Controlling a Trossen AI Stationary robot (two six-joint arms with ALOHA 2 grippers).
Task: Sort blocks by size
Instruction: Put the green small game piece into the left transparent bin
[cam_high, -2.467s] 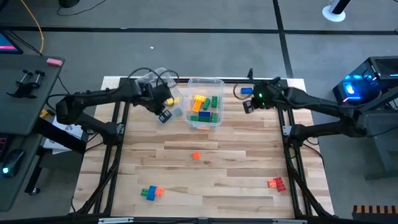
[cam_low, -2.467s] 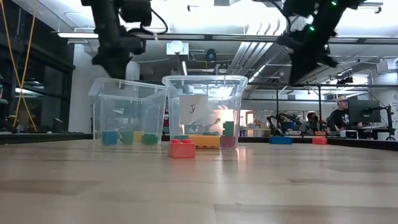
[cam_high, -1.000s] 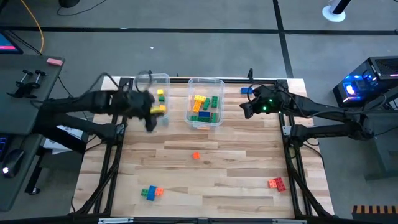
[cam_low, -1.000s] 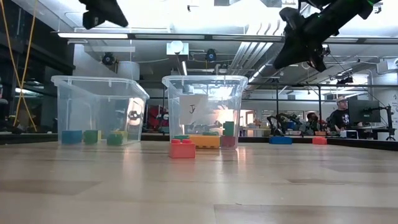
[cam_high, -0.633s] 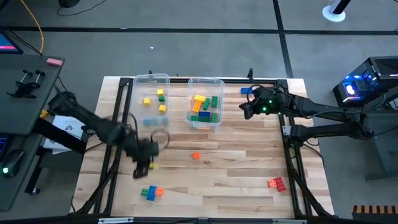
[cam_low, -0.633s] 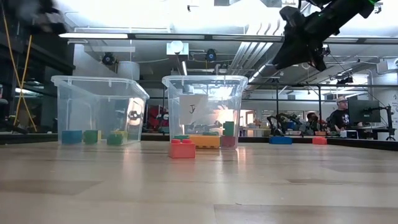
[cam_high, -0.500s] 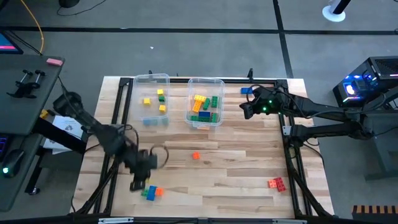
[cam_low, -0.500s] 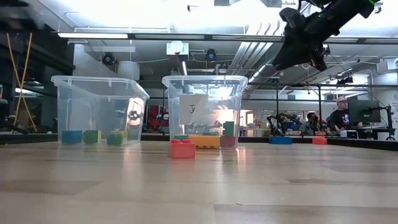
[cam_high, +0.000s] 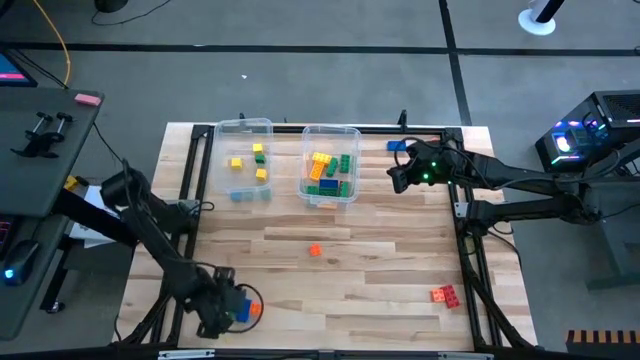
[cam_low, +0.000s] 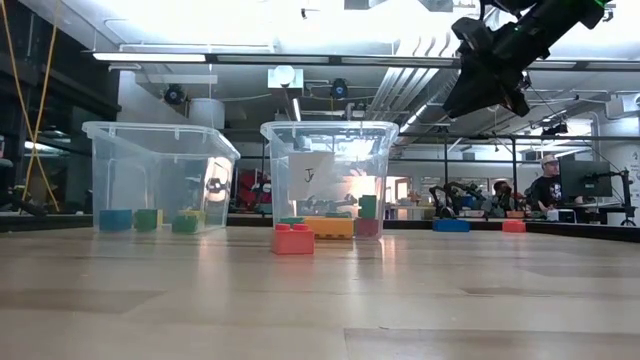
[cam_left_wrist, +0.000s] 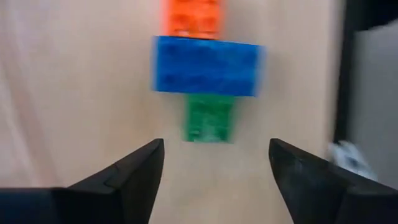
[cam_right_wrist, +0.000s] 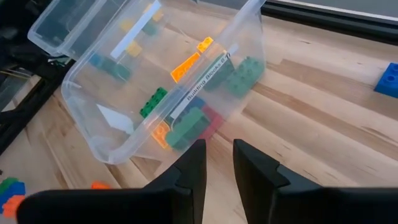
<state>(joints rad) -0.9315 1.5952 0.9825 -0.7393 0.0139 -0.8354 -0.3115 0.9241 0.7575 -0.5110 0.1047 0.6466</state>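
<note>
My left hand (cam_left_wrist: 214, 165) hangs over the green-blue-orange block row (cam_left_wrist: 207, 68), fingers spread wide. My right hand (cam_right_wrist: 216, 163) hovers beside the clear bin (cam_right_wrist: 112, 152), fingers nearly closed, holding nothing.

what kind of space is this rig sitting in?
Probably a robotics lab or workshop: exposed ceiling ducts and strip lights, a person at a monitor in the background, and a lit computer tower beside the wooden table.

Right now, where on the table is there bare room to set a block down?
Free: the wide wood between the small orange block and the red block, and the strip right of the two bins. Crowded: the near-left corner, where the left hand hovers open over the joined blocks.
</note>
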